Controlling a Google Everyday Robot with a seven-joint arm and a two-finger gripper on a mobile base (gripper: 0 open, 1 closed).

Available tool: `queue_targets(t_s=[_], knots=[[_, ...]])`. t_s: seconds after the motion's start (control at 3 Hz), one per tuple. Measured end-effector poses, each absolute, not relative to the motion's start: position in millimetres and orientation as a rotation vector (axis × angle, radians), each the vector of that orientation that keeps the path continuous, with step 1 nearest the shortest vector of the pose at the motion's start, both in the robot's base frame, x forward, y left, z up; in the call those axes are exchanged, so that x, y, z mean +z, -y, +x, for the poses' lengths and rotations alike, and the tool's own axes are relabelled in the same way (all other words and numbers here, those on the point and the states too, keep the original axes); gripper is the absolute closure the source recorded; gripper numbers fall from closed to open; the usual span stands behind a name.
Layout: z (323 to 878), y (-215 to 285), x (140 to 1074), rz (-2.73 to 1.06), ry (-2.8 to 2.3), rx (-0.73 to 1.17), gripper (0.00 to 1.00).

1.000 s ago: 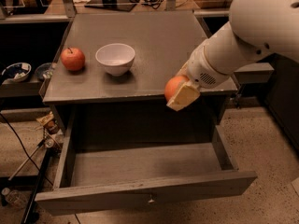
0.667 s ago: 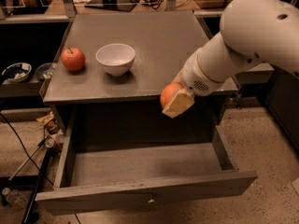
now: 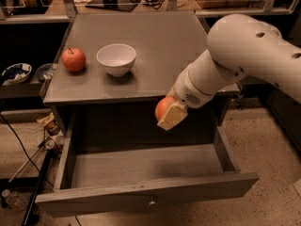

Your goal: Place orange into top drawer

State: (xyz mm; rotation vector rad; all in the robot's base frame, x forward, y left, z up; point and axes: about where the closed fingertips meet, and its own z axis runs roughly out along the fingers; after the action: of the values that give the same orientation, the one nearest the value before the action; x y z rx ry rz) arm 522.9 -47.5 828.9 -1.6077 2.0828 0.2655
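My gripper [image 3: 168, 113] is shut on the orange [image 3: 162, 107], a small round orange fruit partly hidden by a pale fingertip [image 3: 172, 117]. It hangs in front of the cabinet's front edge, above the back half of the top drawer [image 3: 146, 191]. The drawer is a wide shallow grey wooden one, pulled fully open, with a small metal knob [image 3: 151, 202] on its front panel. Nothing lies in the part of the drawer I can see. My white arm [image 3: 235, 55] reaches in from the right.
A redder apple [image 3: 73, 59] with a dark stem and a white bowl [image 3: 116, 59] stand on the grey cabinet top [image 3: 155, 41] at the left. Cables and a small bottle [image 3: 11, 199] lie on the floor at the left. A shelf with a dish [image 3: 15, 73] is further left.
My gripper has moved left and downward with the orange, from beside the cabinet's front edge to over the open drawer. The apple, the bowl and the drawer have not moved.
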Motion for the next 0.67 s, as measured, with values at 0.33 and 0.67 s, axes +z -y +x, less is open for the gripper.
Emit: queue_targets(t_s=[0.33, 0.67], knots=[[523, 47, 828, -1.608, -2.083, 0.266, 1.00], [517, 44, 812, -1.572, -2.123, 0.290, 1.00]])
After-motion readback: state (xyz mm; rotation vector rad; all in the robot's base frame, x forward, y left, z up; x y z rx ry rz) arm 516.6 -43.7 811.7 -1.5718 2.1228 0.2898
